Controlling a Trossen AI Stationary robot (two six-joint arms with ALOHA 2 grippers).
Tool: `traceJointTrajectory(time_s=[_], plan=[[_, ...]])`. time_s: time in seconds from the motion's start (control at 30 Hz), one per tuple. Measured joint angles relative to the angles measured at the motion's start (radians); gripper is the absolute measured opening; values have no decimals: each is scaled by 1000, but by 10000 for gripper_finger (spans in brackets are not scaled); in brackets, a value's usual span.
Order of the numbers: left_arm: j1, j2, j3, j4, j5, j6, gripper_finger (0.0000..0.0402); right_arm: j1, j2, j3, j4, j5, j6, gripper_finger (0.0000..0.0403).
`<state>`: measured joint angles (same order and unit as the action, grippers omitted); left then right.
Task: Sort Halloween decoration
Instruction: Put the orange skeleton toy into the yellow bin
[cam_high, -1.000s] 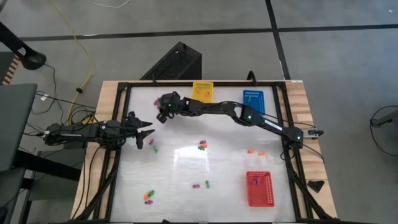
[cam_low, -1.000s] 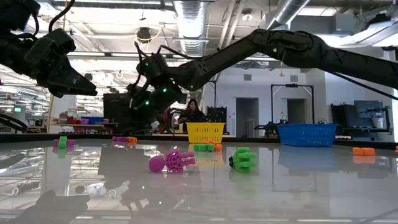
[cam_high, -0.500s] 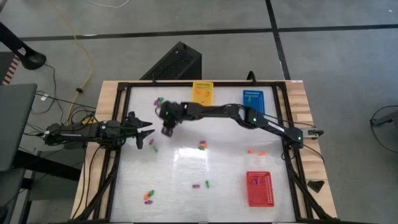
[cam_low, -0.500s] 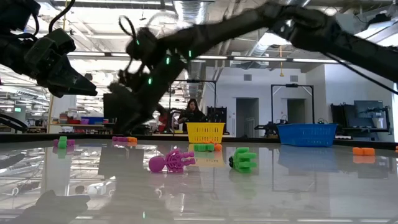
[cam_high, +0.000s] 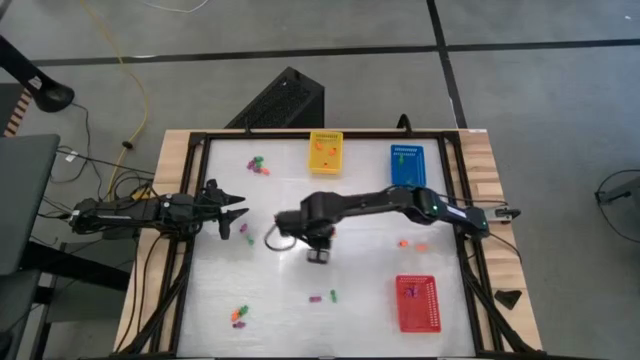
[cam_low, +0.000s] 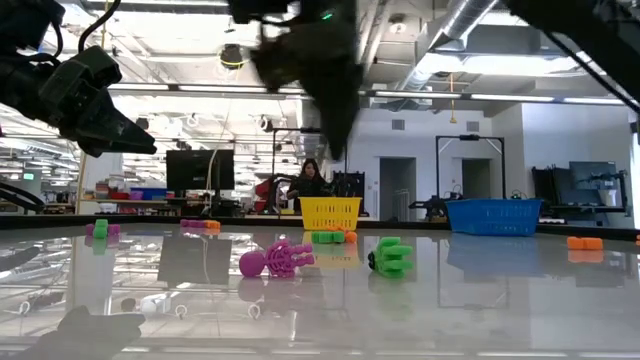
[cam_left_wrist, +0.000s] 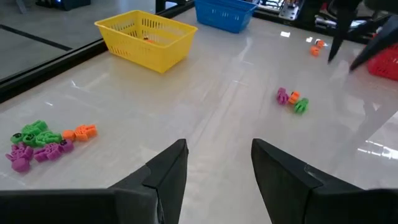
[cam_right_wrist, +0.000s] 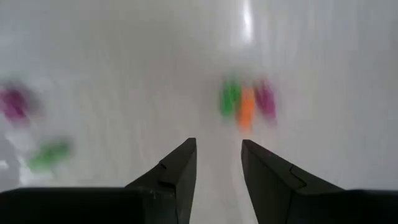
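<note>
Baskets: one yellow basket (cam_high: 325, 151), one blue basket (cam_high: 407, 164), one red basket (cam_high: 417, 302); both jaws parted, empty.

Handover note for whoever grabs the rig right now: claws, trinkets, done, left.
Right claw: open, empty, above mid-table, over a green, orange and purple cluster.
Left claw: open, empty, waiting at the table's left edge.
Trinkets: group near the far left, pair at mid-right, pair at near centre, group at near left.
Done: a few pieces lie in the yellow basket and red basket; blue basket contents unclear.
Left: most trinkets, unsorted on the table.
</note>
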<state>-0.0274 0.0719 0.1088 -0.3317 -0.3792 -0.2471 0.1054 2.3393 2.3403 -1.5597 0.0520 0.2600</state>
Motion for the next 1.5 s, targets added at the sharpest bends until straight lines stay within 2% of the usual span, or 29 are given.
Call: traceJointTrajectory(time_s=[0.07, 0.23, 0.33, 0.57, 0.73, 0.87, 1.03, 1.3, 1.5], plan=[[0, 0, 0, 0, 0, 0, 169, 22, -37, -24, -6, 21, 40, 157], [0, 0, 0, 1, 0, 0, 169, 47, -208, -204, 0, 19, 120, 157], [0, 0, 0, 0, 0, 0, 169, 48, -310, -401, -5, 39, 202, 157], [0, 0, 0, 0, 0, 0, 169, 90, -620, -885, 38, -59, 509, 158], [0, 0, 0, 0, 0, 0, 169, 120, -767, -1113, 136, -127, 629, 180], [0, 0, 0, 0, 0, 0, 169, 123, -790, -1233, 204, -145, 618, 211], [0, 0, 0, 0, 0, 0, 169, 123, -766, -1316, 228, -156, 478, 233], [0, 0, 0, 0, -1, 0, 169, 122, -754, -1412, 246, -157, 322, 226], [0, 0, 0, 0, 0, 0, 169, 113, -756, -1486, 349, -155, 221, 215]])
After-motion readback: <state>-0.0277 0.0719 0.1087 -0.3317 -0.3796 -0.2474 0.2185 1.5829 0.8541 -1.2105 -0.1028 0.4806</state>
